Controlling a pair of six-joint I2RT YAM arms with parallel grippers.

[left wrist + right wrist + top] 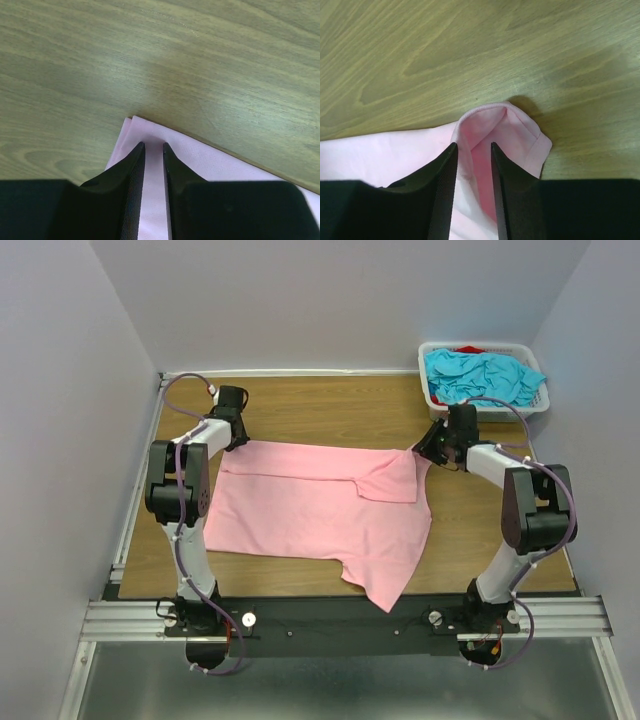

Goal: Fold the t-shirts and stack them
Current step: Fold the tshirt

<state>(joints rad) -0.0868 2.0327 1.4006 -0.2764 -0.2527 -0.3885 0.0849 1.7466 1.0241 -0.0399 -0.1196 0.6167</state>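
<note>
A light pink t-shirt [310, 505] lies spread flat across the wooden table, one sleeve folded over near its far right. My left gripper [237, 437] is down at the shirt's far left corner. In the left wrist view its jaws [153, 145] stand a narrow gap apart, with flat pink cloth [210, 160] showing between them. My right gripper [428, 445] is at the far right corner. In the right wrist view its jaws [472, 145] straddle a raised fold of the pink hem [520, 130] without pinching it. Turquoise t-shirts [485, 375] and a bit of red [468, 349] lie in the basket.
A white slotted basket [427, 390] stands at the far right corner of the table, just behind my right arm. Grey walls close in the table on the left, back and right. The shirt's near corner hangs over the front rail [330, 615].
</note>
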